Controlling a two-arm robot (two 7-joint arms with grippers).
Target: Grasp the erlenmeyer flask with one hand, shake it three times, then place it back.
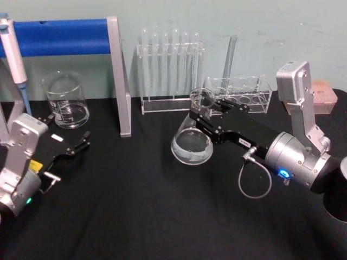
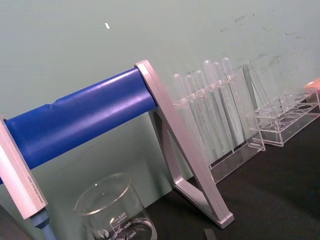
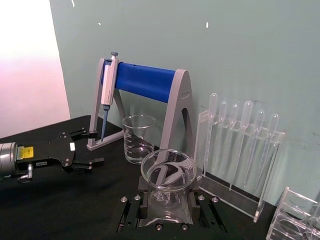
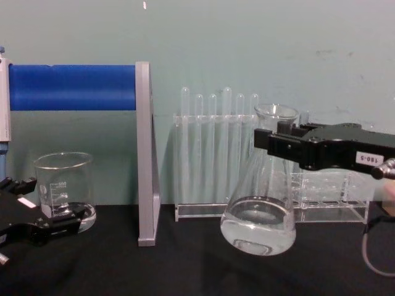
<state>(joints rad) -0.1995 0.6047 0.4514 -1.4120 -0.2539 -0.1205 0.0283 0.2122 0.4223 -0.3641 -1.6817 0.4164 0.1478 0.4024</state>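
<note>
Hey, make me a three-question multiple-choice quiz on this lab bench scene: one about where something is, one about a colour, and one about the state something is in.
1. Where does the beaker stand?
A) on the robot's left, near the left gripper
B) on the far right
C) at the front edge

2. What colour is the stand's bar?
A) red
B) blue
C) yellow

3. How is the erlenmeyer flask?
A) upright, untouched
B) lying empty on its side
C) tilted, held at the neck by the right gripper

Answers:
1 A, it sits just beyond the open left gripper.
2 B, the bar is blue in the head and chest views.
3 C, its neck is clamped and its base leans, with clear liquid inside.
</note>
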